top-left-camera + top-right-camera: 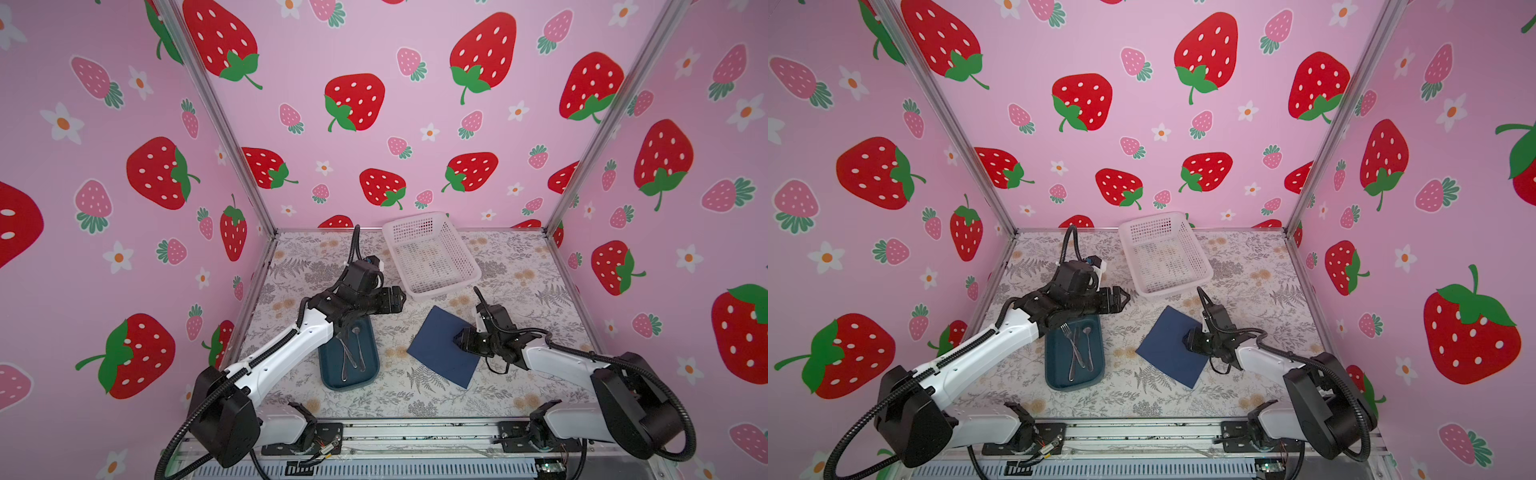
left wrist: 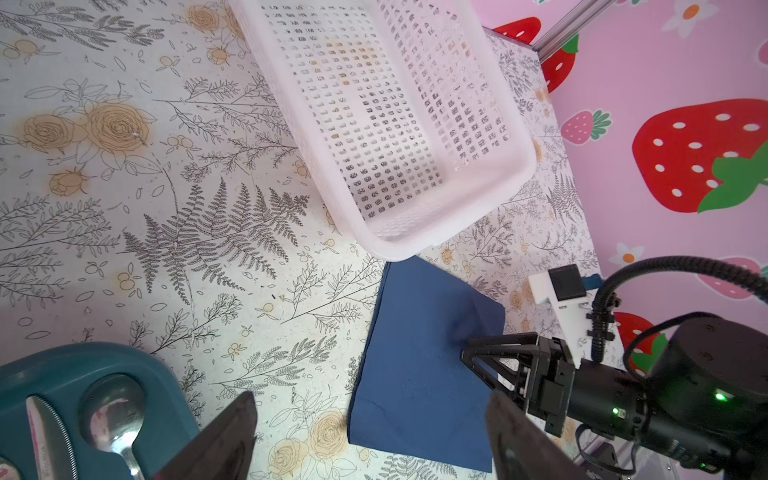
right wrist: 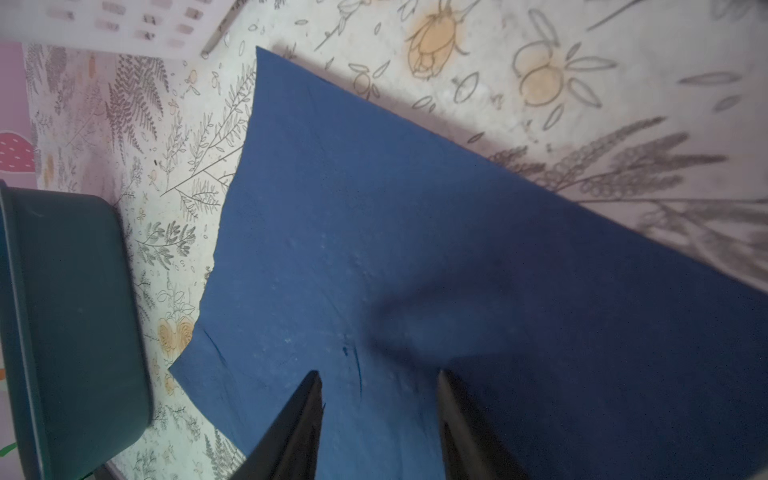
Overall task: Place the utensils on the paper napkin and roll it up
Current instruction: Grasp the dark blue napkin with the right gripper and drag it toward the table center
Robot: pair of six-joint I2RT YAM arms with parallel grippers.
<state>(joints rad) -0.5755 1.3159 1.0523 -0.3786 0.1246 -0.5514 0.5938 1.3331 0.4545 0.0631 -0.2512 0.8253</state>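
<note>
The napkin (image 1: 436,353) is pressed down by the half-open right gripper (image 3: 378,376), probably to steady it; the left gripper (image 1: 1126,297) is held wide, empty.

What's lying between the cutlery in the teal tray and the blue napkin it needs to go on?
Nothing visible: only bare table separates the tray holding the utensils from the paper napkin. The right gripper is over the napkin's right side.
</note>
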